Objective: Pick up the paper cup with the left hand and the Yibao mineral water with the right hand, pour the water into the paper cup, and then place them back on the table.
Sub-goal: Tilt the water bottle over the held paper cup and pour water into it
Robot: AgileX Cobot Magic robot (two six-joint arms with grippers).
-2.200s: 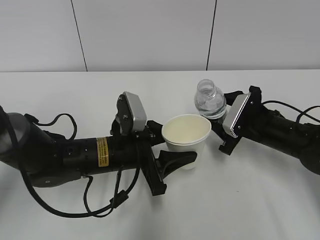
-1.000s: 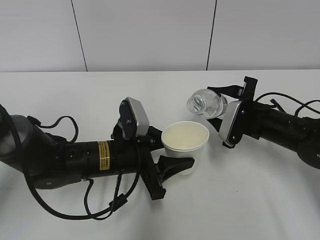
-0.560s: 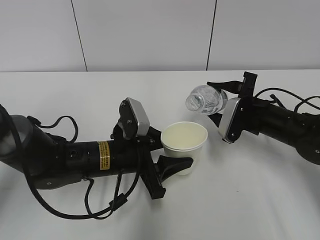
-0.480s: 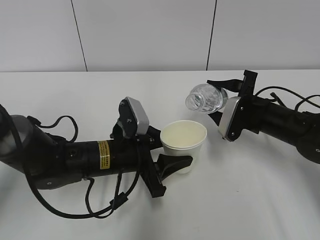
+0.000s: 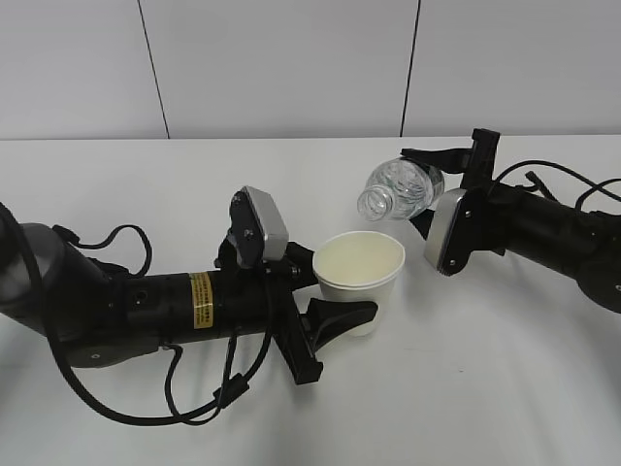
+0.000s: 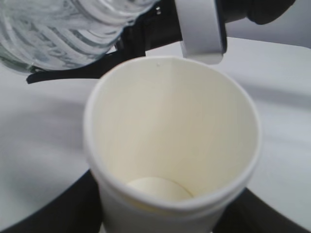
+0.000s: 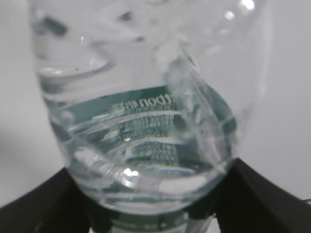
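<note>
My left gripper (image 5: 335, 303) pinches the cream-white paper cup (image 5: 361, 280); my right gripper (image 5: 427, 199) clamps the tilted clear ribbed bottle (image 5: 398, 190) above it.

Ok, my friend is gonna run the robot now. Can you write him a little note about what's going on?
Left hand: shut on the paper cup, held upright.
Right hand: shut on the Yibao mineral water, tipped with its open mouth just above and behind the cup's rim.
Done: both picked up, bottle tilted.
The left wrist view shows the cup bottom dry, no water in it yet.
Left: pour, level the bottle, set both back on the table.
</note>
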